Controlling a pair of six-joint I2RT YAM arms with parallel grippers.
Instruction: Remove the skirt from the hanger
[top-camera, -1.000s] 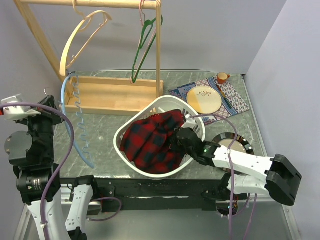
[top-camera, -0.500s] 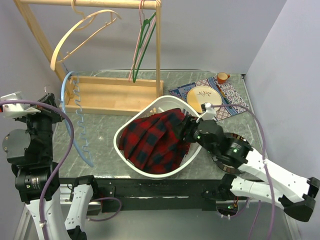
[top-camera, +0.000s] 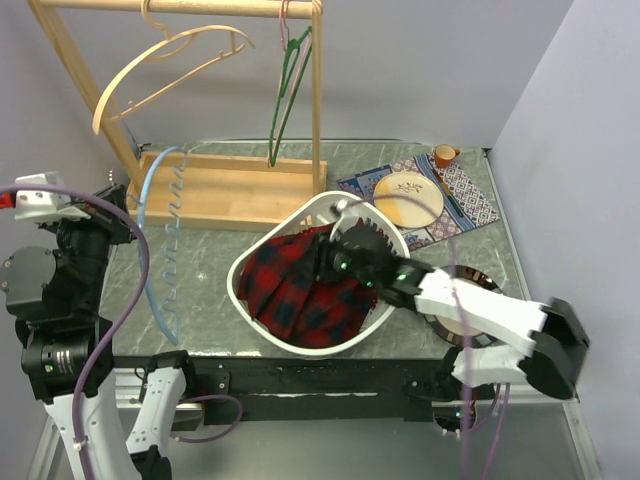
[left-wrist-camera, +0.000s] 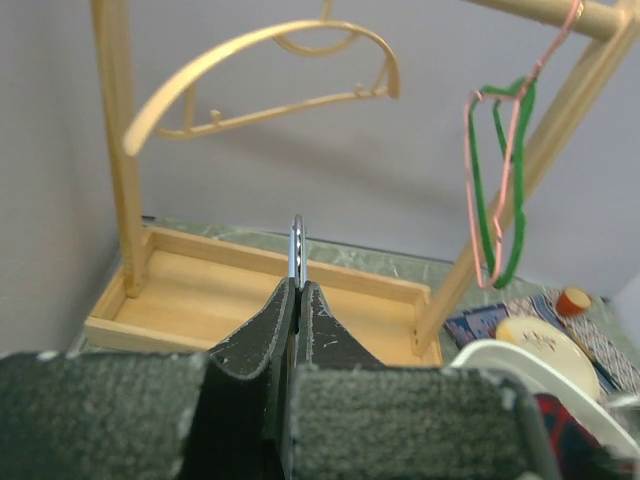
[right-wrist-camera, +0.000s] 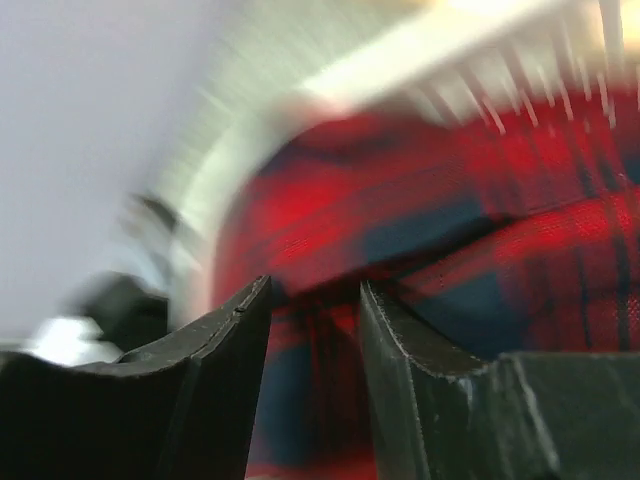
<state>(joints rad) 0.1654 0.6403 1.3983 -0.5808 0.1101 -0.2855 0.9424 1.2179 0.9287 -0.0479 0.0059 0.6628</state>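
The red plaid skirt (top-camera: 300, 295) lies bunched in a white basket (top-camera: 237, 278), off any hanger. My right gripper (top-camera: 333, 258) hangs open just over the skirt's far side. In the right wrist view the jaws (right-wrist-camera: 315, 285) stand apart with the blurred skirt (right-wrist-camera: 480, 230) close beneath them. My left gripper (top-camera: 118, 222) is shut on the metal hook (left-wrist-camera: 296, 245) of a bare light-blue hanger (top-camera: 142, 205), held up at the left of the table. In the left wrist view the left gripper (left-wrist-camera: 296, 288) pinches the hook.
A wooden rack (top-camera: 318, 100) stands at the back on a wooden tray base (top-camera: 230, 190). It carries a wooden hanger (top-camera: 170, 65) and green and pink wire hangers (top-camera: 285, 90). A plate (top-camera: 408, 198) on a patterned mat and an orange cup (top-camera: 445, 154) sit back right.
My right arm has swung left across the basket, moving the gripper over the skirt's far side. The left arm has raised the blue hanger a little. The wooden hanger swings on the rack.
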